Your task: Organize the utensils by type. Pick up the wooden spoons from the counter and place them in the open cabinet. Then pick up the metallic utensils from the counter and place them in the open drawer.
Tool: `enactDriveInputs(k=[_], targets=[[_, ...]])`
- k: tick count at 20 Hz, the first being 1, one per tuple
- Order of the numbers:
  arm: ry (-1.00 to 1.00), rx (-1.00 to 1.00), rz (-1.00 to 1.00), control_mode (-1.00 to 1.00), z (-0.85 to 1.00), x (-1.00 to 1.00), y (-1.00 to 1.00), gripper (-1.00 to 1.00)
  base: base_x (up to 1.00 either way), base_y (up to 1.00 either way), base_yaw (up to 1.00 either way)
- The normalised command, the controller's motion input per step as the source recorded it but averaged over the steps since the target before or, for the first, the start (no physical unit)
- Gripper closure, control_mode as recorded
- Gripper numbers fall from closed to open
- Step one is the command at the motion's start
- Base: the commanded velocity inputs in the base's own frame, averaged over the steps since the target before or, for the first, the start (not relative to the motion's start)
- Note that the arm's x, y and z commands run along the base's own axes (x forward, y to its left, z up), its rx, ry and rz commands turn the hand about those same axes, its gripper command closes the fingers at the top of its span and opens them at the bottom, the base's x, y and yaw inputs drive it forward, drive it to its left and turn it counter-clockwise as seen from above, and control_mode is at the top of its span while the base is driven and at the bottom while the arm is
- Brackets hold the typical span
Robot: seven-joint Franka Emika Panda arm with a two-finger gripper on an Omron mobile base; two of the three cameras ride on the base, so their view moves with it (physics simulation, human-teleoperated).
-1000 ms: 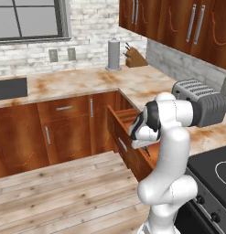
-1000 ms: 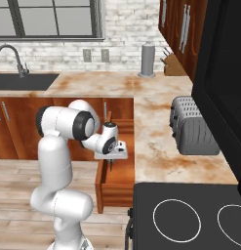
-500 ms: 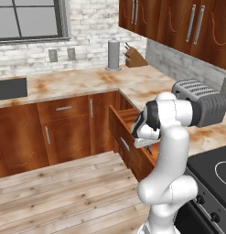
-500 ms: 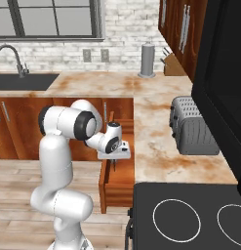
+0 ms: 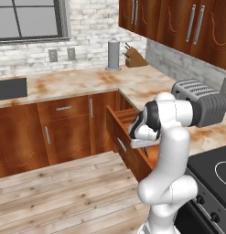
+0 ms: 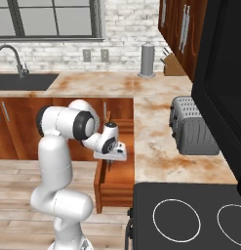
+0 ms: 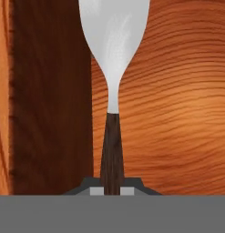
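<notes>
One spoon (image 7: 112, 59), dark handle pinched tight in your gripper (image 7: 112, 189), hanging over the open drawer's (image 6: 108, 188) wooden floor.

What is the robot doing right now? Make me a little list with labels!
holding: spoon, silver head, dark handle
gripper: shut on the spoon's handle
where: over the open drawer, spoon pointing down into it
under the spoon: wooden drawer bottom
on the counter: toaster, knife block, tall grey canister
nearby: sink with faucet, stove
not yet done: spoon not let go
</notes>
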Motion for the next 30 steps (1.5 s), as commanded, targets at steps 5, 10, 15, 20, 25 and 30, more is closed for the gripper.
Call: enactDriveInputs(k=[5,10,15,20,25,30], targets=[[0.00,0.00,-0.14,-1.00,-0.17,-0.15,0.38,1.00,0.00,0.00,0.00],[0.00,0.00,-0.11,-1.00,-0.01,-0.01,0.45,1.00,0.00,0.00,0.00],[0.00,0.00,-0.08,-1.00,0.00,-0.03,0.47,1.00,0.00,0.00,0.00],[0.01,-0.01,-0.07,-1.00,0.00,-0.01,0.44,1.00,0.00,0.00,0.00],[0.06,-0.02,-0.05,-1.00,0.00,0.00,0.43,1.00,0.00,0.00,0.00],[0.04,-0.01,-0.02,-1.00,0.00,0.00,0.41,1.00,0.00,0.00,0.00]])
